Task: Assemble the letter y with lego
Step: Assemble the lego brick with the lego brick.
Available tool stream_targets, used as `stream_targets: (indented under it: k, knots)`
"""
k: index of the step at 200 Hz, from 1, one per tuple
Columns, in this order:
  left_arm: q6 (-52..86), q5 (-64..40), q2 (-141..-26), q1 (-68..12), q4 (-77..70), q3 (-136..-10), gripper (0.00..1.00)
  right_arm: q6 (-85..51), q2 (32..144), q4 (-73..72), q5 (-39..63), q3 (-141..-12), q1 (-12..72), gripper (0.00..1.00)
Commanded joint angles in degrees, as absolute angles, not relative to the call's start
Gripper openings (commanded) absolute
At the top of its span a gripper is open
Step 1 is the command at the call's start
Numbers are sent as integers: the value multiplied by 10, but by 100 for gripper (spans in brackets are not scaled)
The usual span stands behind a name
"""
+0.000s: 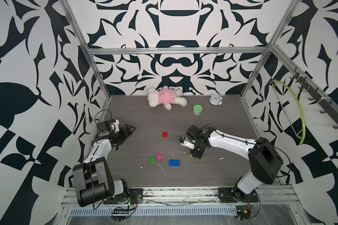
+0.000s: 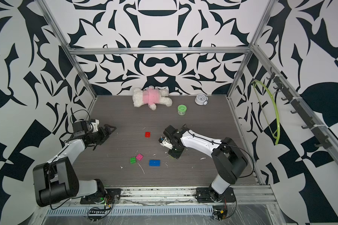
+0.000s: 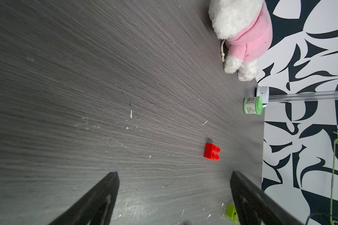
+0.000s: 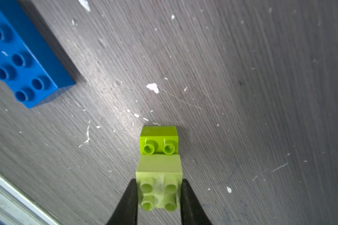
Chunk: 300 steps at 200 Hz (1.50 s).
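Observation:
My right gripper [image 4: 158, 182] is shut on a pale yellow-green brick [image 4: 159, 167], low over the table. That brick overlaps the near half of a lime brick [image 4: 158, 136], which rests on the table with two of its studs showing. In a top view only a sliver of the lime brick [image 1: 191, 155] shows under the right gripper [image 1: 195, 154]. The blue brick [image 1: 174, 162], pink brick [image 1: 158, 157] and green brick [image 1: 152, 160] lie loose to its left. The red brick [image 1: 165, 134] lies alone mid-table. My left gripper [image 1: 132, 129] hovers open and empty at the left.
A white plush toy in pink [image 1: 167, 97], a green-lidded jar [image 1: 197, 109] and a small white clock [image 1: 215, 99] stand along the back wall. A lime hanger [image 1: 299, 109] hangs on the right frame. White flecks dot the grey table [image 1: 213, 175].

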<state>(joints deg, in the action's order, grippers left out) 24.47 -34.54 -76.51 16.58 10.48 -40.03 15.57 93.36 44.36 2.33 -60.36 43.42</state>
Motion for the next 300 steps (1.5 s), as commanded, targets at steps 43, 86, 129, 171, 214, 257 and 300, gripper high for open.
stream_targets:
  k: [43,86,129,171,214,257,300]
  knots:
    - [242,-352,-767,164,105,-393,94,116,1001,518,-17,-630,452,6]
    - [243,-352,-766,164,105,-393,94,70,1036,548,-33,-657,453,3]
    - [243,-352,-768,164,105,-393,94,16,1063,564,-15,-681,462,3]
    - [244,-353,-769,163,105,-393,94,-28,1075,566,-15,-686,487,1]
    - [246,-352,-771,161,101,-393,94,-12,1062,510,-17,-685,493,0]
    - [245,-352,-767,161,101,-393,94,80,1051,475,-49,-691,493,0]
    - [244,-352,-765,160,101,-394,94,183,1046,446,0,-668,459,0]
